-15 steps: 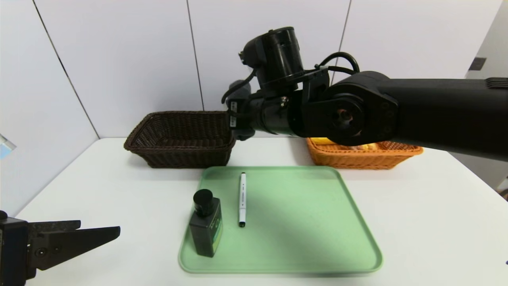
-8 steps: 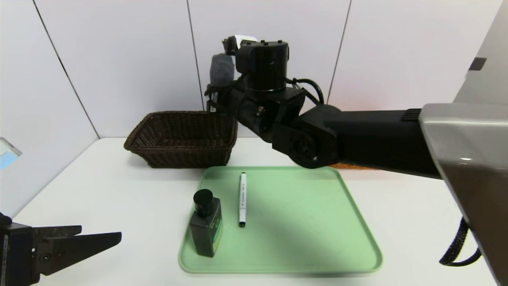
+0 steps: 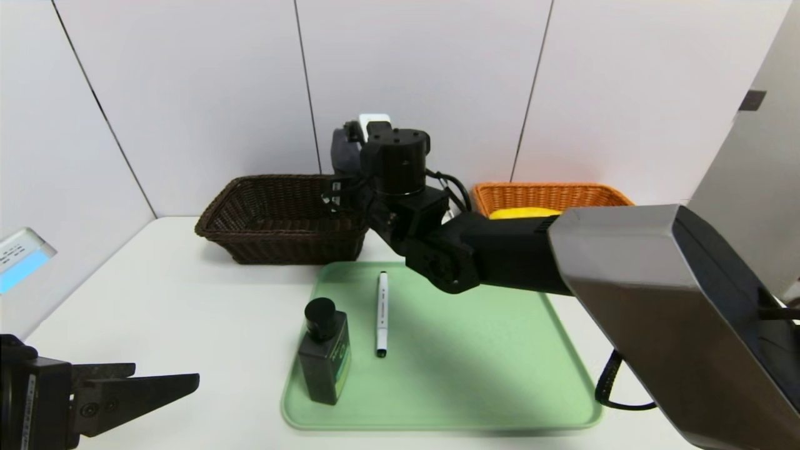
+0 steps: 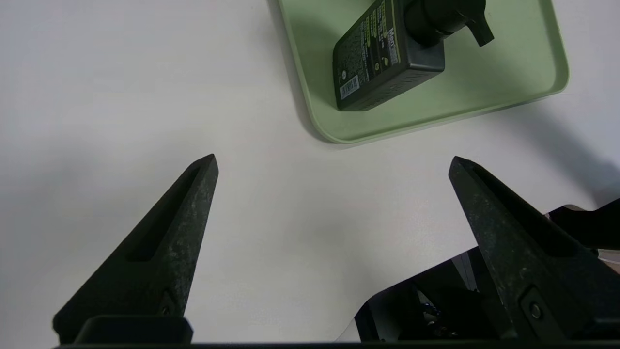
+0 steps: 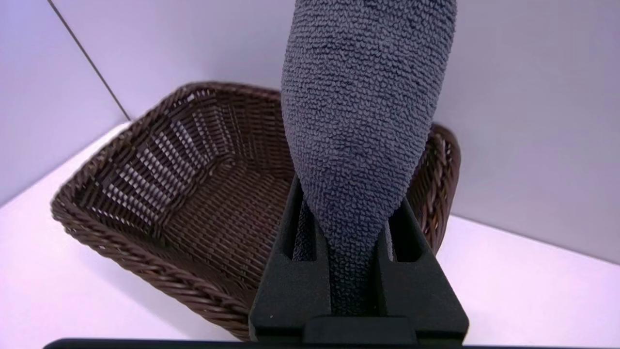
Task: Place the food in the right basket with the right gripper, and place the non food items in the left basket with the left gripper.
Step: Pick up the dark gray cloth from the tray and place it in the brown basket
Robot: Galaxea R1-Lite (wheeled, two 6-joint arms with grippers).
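Observation:
My right gripper is shut on the rolled dark-grey cloth, one of the non food items. In the head view it holds the cloth upright above the right rim of the dark brown left basket. That basket looks empty. The dark bottle with black cap and the white marker pen stand and lie on the green tray. A yellow banana lies in the orange right basket. My left gripper is open, high above the table's near left, short of the bottle.
The right arm reaches across the tray's far right part and hides part of the orange basket. Bare white table lies left of the tray. The table's white top shows beneath the left gripper.
The right arm has swung lower and drawn back, carrying the cloth down toward the dark basket's right rim and uncovering the orange basket. The left gripper has barely shifted.

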